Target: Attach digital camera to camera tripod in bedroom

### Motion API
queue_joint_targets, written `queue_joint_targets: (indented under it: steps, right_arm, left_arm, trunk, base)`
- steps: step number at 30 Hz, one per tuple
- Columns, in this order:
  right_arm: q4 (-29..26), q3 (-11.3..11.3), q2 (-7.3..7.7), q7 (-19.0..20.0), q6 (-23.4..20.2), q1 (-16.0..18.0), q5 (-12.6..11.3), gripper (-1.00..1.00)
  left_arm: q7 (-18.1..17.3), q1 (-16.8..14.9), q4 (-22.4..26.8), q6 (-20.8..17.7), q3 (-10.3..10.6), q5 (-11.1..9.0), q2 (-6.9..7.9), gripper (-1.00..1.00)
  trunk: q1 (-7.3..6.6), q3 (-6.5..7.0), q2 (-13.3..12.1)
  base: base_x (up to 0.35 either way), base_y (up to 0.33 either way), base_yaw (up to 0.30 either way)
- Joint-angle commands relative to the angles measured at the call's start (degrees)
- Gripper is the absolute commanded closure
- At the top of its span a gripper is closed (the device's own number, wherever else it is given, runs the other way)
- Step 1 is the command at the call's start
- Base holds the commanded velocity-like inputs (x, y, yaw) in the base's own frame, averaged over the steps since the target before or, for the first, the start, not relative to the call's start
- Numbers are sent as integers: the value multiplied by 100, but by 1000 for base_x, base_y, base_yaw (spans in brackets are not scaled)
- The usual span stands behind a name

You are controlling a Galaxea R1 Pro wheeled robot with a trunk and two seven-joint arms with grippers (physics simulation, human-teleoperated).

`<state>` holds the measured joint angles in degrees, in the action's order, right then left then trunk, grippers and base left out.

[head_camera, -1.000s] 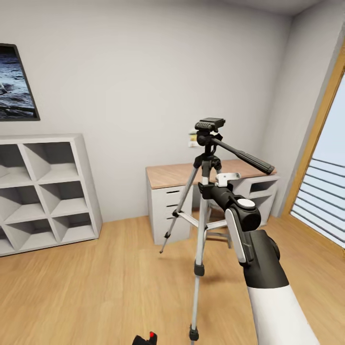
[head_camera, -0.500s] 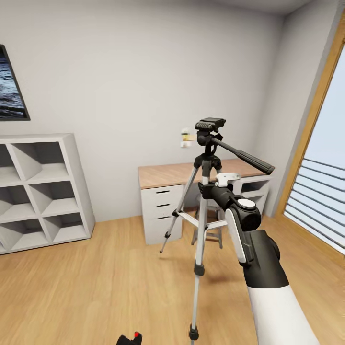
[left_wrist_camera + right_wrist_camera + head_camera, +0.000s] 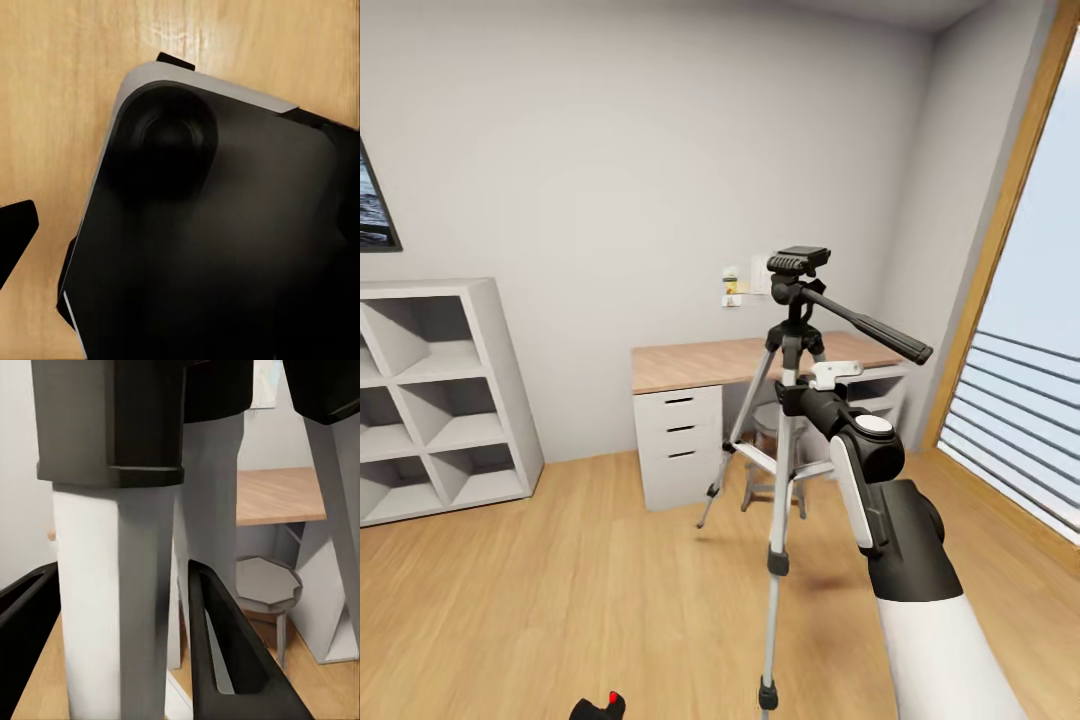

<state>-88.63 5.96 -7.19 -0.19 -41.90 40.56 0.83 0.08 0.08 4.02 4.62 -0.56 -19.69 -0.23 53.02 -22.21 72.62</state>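
Nowhere can any brand, label or writing be read; the small papers on the wall above the desk are too small to make out. From the head, the right arm reaches forward and its gripper meets the tripod at the front leg just below the leg joint, with the long black handle passing above and to its right; how far the fingers stand apart cannot be told from here. The tripod stands on the plank floor, its feet spread toward the desk, the stool and the robot, with bare floor on the left out to the white shelf unit and the window close on the right. The camera sits low at the picture's bottom edge, well apart from the right gripper, red dot showing. At the left wrist, the camera looms dark and very close over the floor, a black fingertip beside it; whether it is clamped cannot be told. At the right wrist, a tripod leg stands between the two black fingers, which lie against its sides.
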Motion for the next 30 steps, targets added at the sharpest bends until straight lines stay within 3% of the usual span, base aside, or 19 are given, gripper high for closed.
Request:
queue_joint_targets:
  steps: [1,13,23,30]
  right_arm:
    - [-7,2,2,-5,-28,4,28,100]
    - [3,-7,0,-32,-11,4,83,100]
    - [28,-7,-1,-34,204,4,67,100]
    - [234,-18,12,-28,589,-3,22,100]
  left_arm:
    - [1,1,6,12,-4,-25,-1,-100]
    - [1,1,5,12,0,-23,4,-100]
    - [1,1,3,12,-3,-26,13,-100]
    - [1,1,2,12,-4,-26,15,-100]
  trunk:
    - [0,-5,3]
    - [0,-5,3]
    - [0,-5,3]
    - [0,-5,3]
  base:
    - [0,-280,0]
    - [0,-242,0]
    - [0,-36,0]
    - [0,-2,0]
